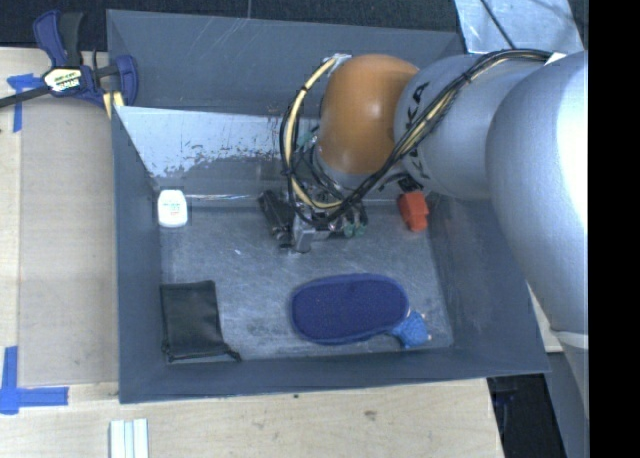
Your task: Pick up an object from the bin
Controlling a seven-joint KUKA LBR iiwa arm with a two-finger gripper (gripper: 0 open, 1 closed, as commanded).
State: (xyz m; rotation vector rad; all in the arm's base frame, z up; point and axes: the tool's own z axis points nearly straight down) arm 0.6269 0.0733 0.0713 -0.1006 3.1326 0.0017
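- The gripper (297, 229) hangs low over the middle of the bin (135, 276), under the arm's orange cover (365, 116) and its cables. It is above bare floor, towards the back wall.
- How wide it stands cannot be made out from here, and nothing shows clamped in it.
- The nearest thing is a blue oval pad (348, 308), lying flat just in front of it, with a pale blue tip at the view's right end.
- A small orange block (413, 211) sits near the arm on the view's right. A white tag (172, 208) and a flat black pouch (193, 318) lie well apart on the view's left.
- Judgement: the pick is not yet made.
- The block looks the easiest grip, being small and raised.
- The pad would want a pinch across its narrow width or at its tip, coming straight down so it does not slide.
- The things lie spread out, so there is little risk of knocking a neighbour.
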